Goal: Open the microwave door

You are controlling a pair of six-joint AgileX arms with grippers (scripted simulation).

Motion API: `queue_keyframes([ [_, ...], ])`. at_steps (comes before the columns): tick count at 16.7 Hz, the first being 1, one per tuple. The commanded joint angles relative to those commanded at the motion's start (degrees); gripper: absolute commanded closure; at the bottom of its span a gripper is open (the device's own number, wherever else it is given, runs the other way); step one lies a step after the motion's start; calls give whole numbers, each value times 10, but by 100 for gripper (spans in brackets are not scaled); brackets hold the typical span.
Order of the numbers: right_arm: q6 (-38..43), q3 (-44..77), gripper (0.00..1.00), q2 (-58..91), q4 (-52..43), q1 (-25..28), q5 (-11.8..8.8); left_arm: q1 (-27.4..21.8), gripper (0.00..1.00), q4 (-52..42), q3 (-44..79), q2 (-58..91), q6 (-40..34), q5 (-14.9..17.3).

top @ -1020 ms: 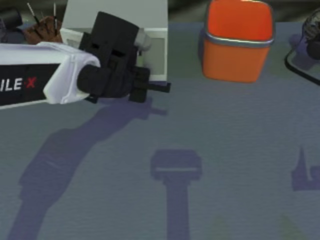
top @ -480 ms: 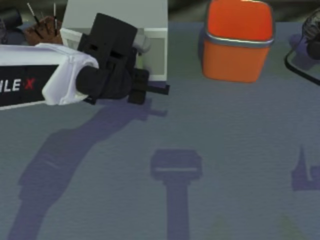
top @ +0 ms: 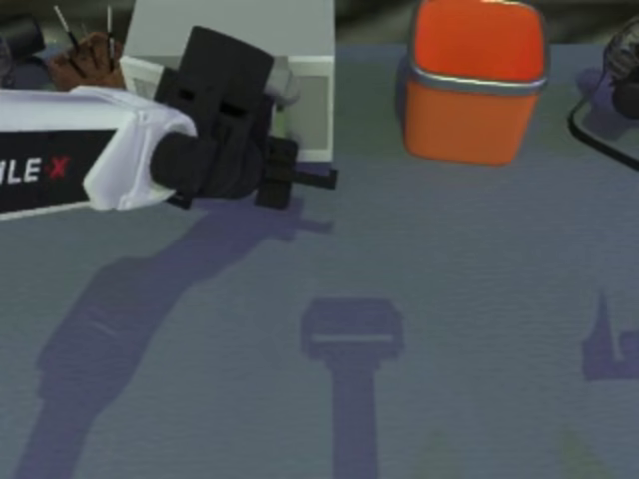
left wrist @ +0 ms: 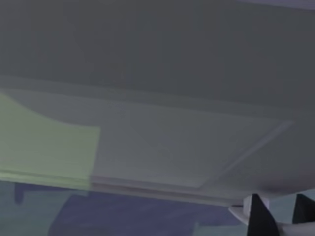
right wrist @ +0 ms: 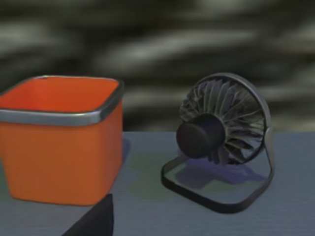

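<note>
At table's far left | microwave point(top: 235, 30) grey-white (boxy) | left gripper point(top: 300, 180) grip unclear

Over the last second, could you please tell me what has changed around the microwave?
Very little: the left claw, at the microwave's front by the door, crept slightly towards the table's left. The orange bin and the desk fan stayed put.

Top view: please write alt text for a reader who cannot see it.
The left arm's black claw sits at the front of the grey-white microwave at the table's far left. An orange bin stands to the right; a dark fan shows at the right edge.
</note>
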Motion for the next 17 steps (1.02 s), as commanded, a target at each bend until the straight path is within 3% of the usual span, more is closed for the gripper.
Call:
queue_keyframes([
  [9, 0, 0, 0, 0, 0, 0, 0, 0, 100, 0, 0, 0, 0, 0],
  [17, 0, 0, 0, 0, 0, 0, 0, 13, 100, 11, -30, -23, 40, 35],
])
